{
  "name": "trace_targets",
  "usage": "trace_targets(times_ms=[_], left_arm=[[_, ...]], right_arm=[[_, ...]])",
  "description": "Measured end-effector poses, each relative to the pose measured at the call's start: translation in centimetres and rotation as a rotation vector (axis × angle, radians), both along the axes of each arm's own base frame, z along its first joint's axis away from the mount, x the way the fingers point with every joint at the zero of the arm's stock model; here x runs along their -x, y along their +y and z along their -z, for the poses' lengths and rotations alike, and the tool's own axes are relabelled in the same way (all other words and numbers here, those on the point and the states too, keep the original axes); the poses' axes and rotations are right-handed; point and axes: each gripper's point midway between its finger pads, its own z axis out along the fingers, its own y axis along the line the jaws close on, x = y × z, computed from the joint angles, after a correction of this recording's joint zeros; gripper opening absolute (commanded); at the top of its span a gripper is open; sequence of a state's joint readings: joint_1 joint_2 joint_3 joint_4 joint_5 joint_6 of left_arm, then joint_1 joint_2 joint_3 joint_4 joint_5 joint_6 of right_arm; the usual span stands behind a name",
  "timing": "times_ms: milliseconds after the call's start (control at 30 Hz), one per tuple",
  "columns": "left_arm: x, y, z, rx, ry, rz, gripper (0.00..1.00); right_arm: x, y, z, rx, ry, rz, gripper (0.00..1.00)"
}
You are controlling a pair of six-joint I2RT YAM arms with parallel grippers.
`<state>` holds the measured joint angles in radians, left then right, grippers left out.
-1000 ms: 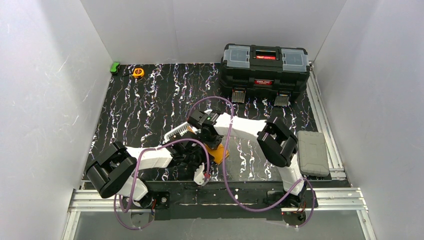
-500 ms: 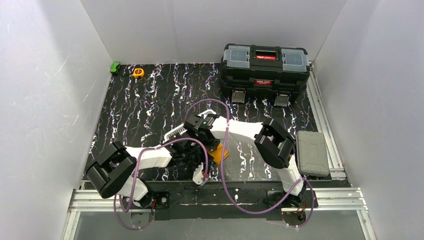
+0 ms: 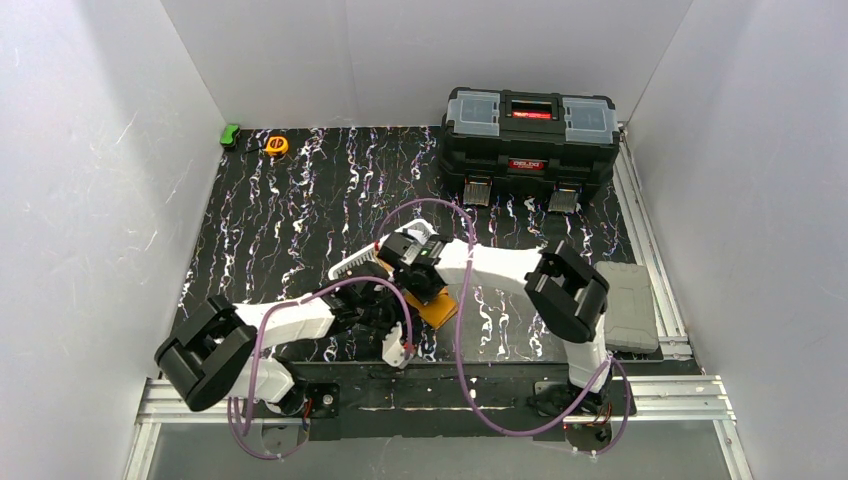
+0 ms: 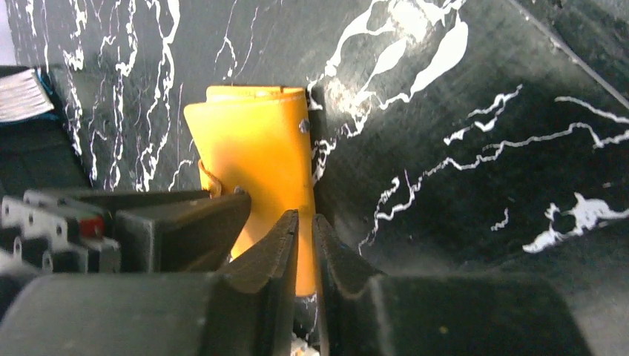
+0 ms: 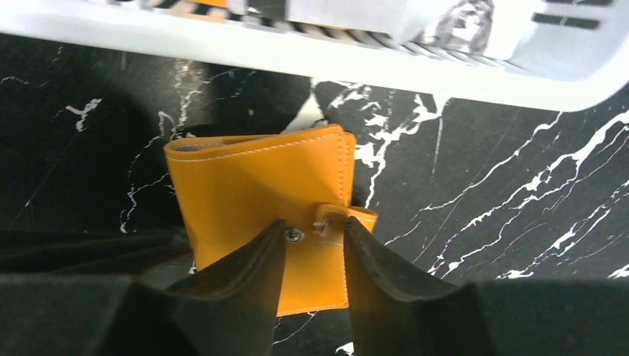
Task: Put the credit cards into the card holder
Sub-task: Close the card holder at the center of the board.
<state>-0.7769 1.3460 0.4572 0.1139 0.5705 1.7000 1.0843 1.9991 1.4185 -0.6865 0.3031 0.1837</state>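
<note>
Pinching the card holder [image 4: 256, 148] is the left claw [image 4: 302, 219]; right claw [image 5: 315, 224] spread, straddling it.

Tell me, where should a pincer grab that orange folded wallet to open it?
Probably by the snap tab of the small orange leather-like folding wallet, coming down from above. The wallet lies flat and closed, so its broad face offers little to pinch, while the tab juts past the edge. The right pincer stands open astride it; the left pincer is shut on the wallet's edge.
</note>
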Motion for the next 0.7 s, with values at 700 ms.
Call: trace_targets(times_ms=[700], left_arm=[[-0.2,5.8,-9.2,0.03,0.005,-0.325,0.42]], right_arm=[[1.5,-0.2,-1.9,-0.192,0.146,0.105,0.54]])
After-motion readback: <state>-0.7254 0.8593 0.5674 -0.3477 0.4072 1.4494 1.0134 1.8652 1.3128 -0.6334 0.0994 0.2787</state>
